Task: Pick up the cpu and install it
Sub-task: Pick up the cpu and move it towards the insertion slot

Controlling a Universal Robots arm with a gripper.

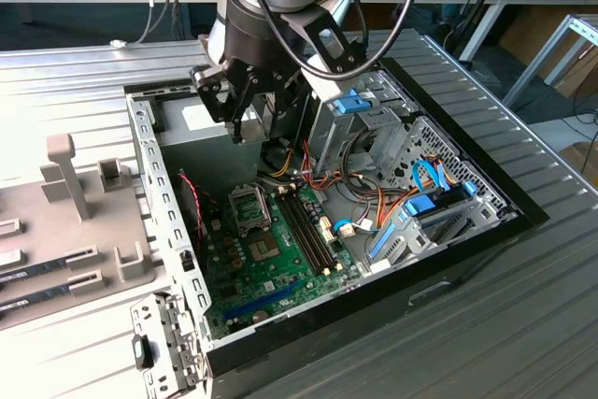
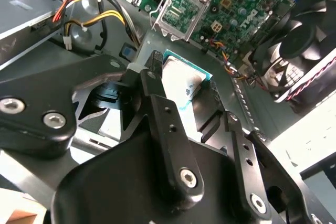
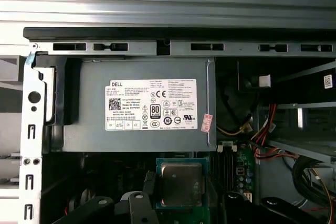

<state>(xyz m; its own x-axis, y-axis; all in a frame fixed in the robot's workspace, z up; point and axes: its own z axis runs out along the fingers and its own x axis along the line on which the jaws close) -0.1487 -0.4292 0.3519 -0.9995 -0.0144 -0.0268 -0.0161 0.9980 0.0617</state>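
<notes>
Status: pick-up done, install not done.

- Gripper [image 1: 248,119] hangs over the open computer case [image 1: 145,137], which sits on the ribbed metal tabletop [image 1: 523,306].
- Fingers [image 2: 160,108] look clamped on the cpu [image 3: 181,183]. In both wrist views the chip sits between them, silver lid showing and the green rim poking out past the fingertips. One finger lies against an edge of the chip. The contact on the opposite edge is partly hidden, so the hold is my judgement.
- Cpu is clear of the motherboard [image 1: 271,259], up by the power supply [image 3: 136,103], which lies just beyond the fingertips.
- Cpu socket [image 2: 181,11] is beyond the fingertips and well apart from them. Its metal frame stands open beside a bare contact field with no chip in it, so the seating is left to do. I cannot tell whether the frame is fully swung open.

Writing:
- A white label [image 3: 152,104] on the power supply face carries dense print, symbols and a square code.
- A small red-and-white sticker [image 3: 207,123] sits at that label's corner.
- Fine white lettering is scattered over the motherboard, too small to make out.
</notes>
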